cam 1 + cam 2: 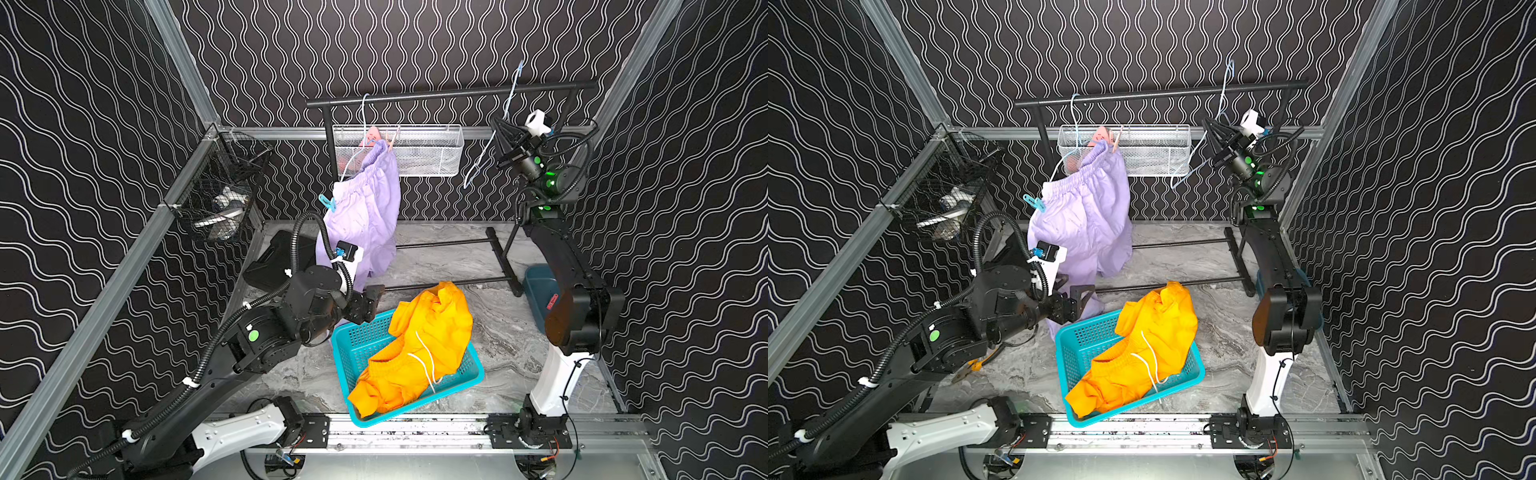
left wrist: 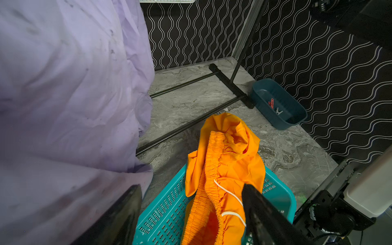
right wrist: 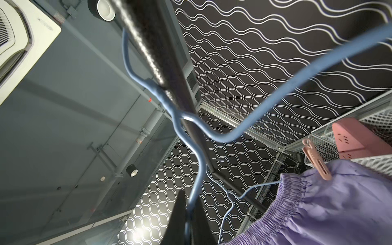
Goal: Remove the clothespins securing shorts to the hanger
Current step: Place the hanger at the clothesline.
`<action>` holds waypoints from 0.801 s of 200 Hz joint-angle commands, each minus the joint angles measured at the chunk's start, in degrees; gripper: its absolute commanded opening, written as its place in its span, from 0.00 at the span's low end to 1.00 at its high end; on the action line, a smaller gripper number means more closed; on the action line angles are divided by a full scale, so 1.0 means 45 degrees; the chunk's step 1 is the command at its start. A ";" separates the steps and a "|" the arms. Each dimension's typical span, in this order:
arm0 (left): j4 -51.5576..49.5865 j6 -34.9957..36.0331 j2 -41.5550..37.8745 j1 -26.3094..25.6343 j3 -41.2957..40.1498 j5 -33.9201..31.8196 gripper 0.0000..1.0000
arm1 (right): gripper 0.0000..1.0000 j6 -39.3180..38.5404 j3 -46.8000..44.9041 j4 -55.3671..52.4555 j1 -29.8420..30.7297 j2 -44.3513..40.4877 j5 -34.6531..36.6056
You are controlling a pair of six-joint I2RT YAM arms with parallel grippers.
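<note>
Clothespins (image 1: 1034,203) on hung lilac shorts (image 1: 1088,216)
Light blue clothespin (image 1: 327,202) at waistband's lower end, pinkish clothespin (image 1: 390,144) at upper end, both on tilted hanger (image 1: 364,116). Left gripper (image 2: 191,188) spread wide beside the hem, empty; right gripper (image 3: 189,199) clamped on bare blue hanger (image 3: 275,93). Orange shorts (image 1: 419,349) in teal basket (image 1: 345,361).

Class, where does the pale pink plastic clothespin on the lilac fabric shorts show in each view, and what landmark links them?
A top view: pale pink plastic clothespin upper centre, on the raised waistband corner.
A top view: clothespin likewise upper centre.
Left wrist: not in it.
Right wrist: clothespin on the gathered waistband, beside the white mesh basket.
Shared landmark: lilac fabric shorts, in all four.
</note>
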 commanded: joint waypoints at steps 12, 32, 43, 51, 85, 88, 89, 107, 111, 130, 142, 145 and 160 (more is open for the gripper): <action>0.0081 -0.0297 0.0009 0.0006 -0.0022 -0.0062 0.79 | 0.00 0.0377 -0.1511 0.1508 -0.0052 -0.0604 0.0227; 0.0139 -0.0296 0.0072 0.0003 -0.0005 -0.0040 0.79 | 0.02 0.0528 -0.2523 0.2089 -0.0047 -0.0921 0.0119; 0.0178 -0.0294 0.0102 0.0004 0.0017 -0.0010 0.79 | 0.17 0.0398 -0.2965 0.1989 -0.0050 -0.1114 -0.0046; 0.0237 -0.0266 0.0112 0.0003 0.0017 -0.0019 0.79 | 0.30 0.0152 -0.3295 0.1717 -0.0064 -0.1304 -0.0224; 0.0257 -0.0216 0.0093 -0.0004 0.0085 -0.0006 0.79 | 0.52 -0.1337 -0.5081 0.0661 -0.0163 -0.2733 -0.0661; 0.0267 -0.0202 0.0078 0.0005 0.0086 -0.0003 0.79 | 0.53 -0.1431 -0.5241 0.0603 -0.0182 -0.2835 -0.0699; 0.0272 -0.0199 0.0075 0.0006 0.0091 -0.0002 0.79 | 0.53 -0.1474 -0.5285 0.0579 -0.0193 -0.2884 -0.0725; 0.0258 -0.0119 -0.0003 -0.0013 0.0063 -0.0029 0.79 | 0.55 -0.2166 -0.6201 -0.0031 -0.0364 -0.3631 -0.0944; 0.0257 -0.0094 -0.0020 -0.0012 0.0052 -0.0037 0.79 | 0.55 -0.2300 -0.6449 -0.0163 -0.0423 -0.3804 -0.0963; 0.0311 -0.0061 -0.0187 0.0006 0.0017 -0.0057 0.79 | 0.56 -0.3262 -0.7538 -0.0923 -0.0703 -0.4826 -0.1202; 0.0323 -0.0083 -0.0359 -0.0011 -0.0107 -0.0131 0.79 | 0.57 -0.4271 -0.8167 -0.1792 -0.0797 -0.5605 -0.1314; 0.0346 -0.0078 -0.0416 0.0002 -0.0160 -0.0136 0.80 | 0.58 -0.4601 -0.8269 -0.2196 -0.0808 -0.5826 -0.1349; 0.0394 -0.0060 -0.0641 -0.0012 -0.0366 -0.0321 0.80 | 0.60 -0.6342 -0.8638 -0.4120 -0.0848 -0.6850 -0.1367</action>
